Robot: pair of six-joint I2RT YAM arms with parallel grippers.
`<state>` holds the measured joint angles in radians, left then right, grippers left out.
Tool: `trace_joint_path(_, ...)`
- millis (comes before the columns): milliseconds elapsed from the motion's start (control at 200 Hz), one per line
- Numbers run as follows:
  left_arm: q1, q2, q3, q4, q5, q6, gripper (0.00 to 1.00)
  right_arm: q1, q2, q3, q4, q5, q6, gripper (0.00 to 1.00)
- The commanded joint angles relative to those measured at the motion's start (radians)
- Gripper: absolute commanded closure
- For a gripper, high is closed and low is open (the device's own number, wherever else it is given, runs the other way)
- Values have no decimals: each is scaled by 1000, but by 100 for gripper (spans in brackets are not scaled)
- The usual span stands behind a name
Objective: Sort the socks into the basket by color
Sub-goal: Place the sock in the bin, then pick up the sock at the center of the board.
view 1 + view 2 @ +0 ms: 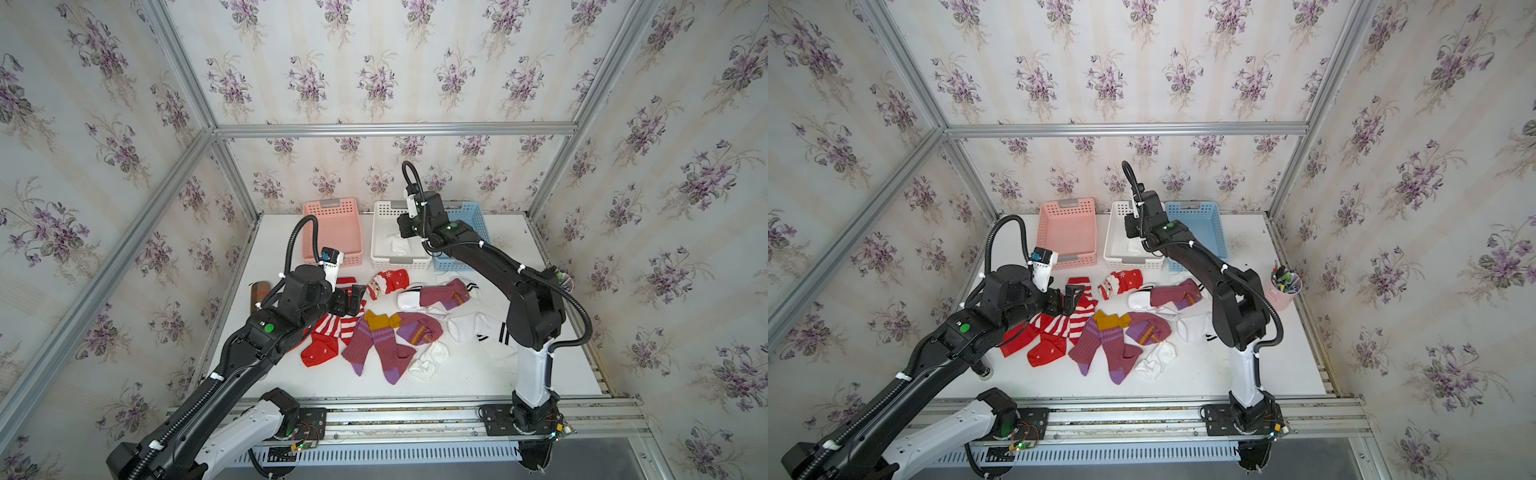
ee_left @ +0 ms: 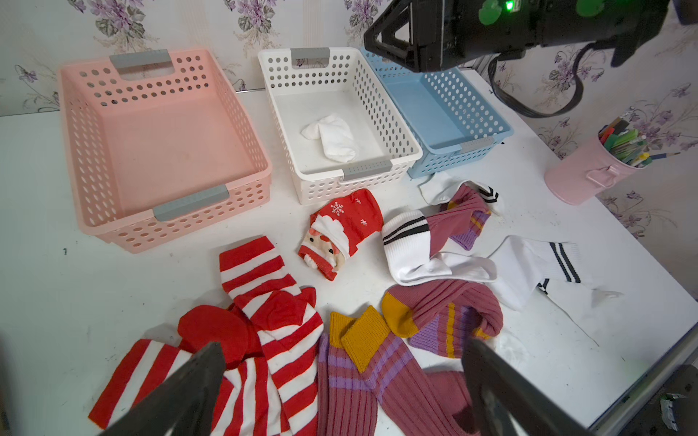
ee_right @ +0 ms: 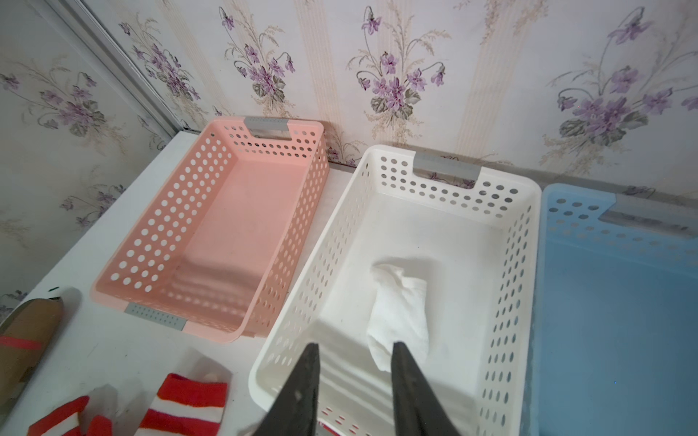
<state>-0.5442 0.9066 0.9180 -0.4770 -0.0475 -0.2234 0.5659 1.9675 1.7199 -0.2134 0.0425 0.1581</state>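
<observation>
Nearest us on the table (image 1: 478,374), we are seeing the maroon socks (image 1: 382,345) with mustard cuffs lying spread out. A crumpled plain white sock (image 1: 430,359) is sitting just beside them on the right, and the red striped socks (image 1: 332,328) are lying on the left. The left tool (image 2: 343,345) is hovering where the red and maroon piles meet, its jaws standing wide apart and gripping nothing. Beyond it the Santa sock (image 1: 388,282) is lying alone, and toward the right the white black-banded socks (image 1: 478,328) are tangling with another maroon one. Farthest off, the pink basket (image 1: 334,232), white basket (image 1: 399,262) and blue basket (image 1: 478,220) are sitting in a row by the wall. The right tool (image 3: 355,345) is hanging over the white basket, jaws partly parted and empty. We are finding a white sock (image 3: 400,313) lying on that basket's floor, just below and past its tips.
</observation>
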Motion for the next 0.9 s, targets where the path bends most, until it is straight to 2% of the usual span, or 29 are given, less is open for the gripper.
trace_joint_path(0, -18, 9, -30, 63, 19, -28, 0, 2, -56, -83, 79, -31, 42, 67)
trace_joint_path(170, -118, 1, -146, 180, -7, -54, 1, 2, -173, -280, 193, -24, 65, 65)
trace_joint_path(255, -177, 18, -197, 236, -14, -73, 1, 1, -208, -327, 208, 0, 62, 62)
trace_joint_path(430, -369, 54, -266, 300, -132, -78, 1, -4, -253, -371, 204, 43, 35, 61)
trace_joint_path(545, -473, 86, -288, 321, -201, -105, 2, -13, -286, -408, 202, 20, 43, 61)
trace_joint_path(565, -491, 93, -290, 326, -208, -110, 3, -52, -292, -414, 201, 20, 44, 61)
trace_joint_path(689, -592, 142, -284, 332, -274, -154, 6, -82, -331, -457, 203, 30, 54, 61)
trace_joint_path(894, -699, 260, -270, 412, -351, -256, 10, -147, -412, -559, 238, 12, 95, 61)
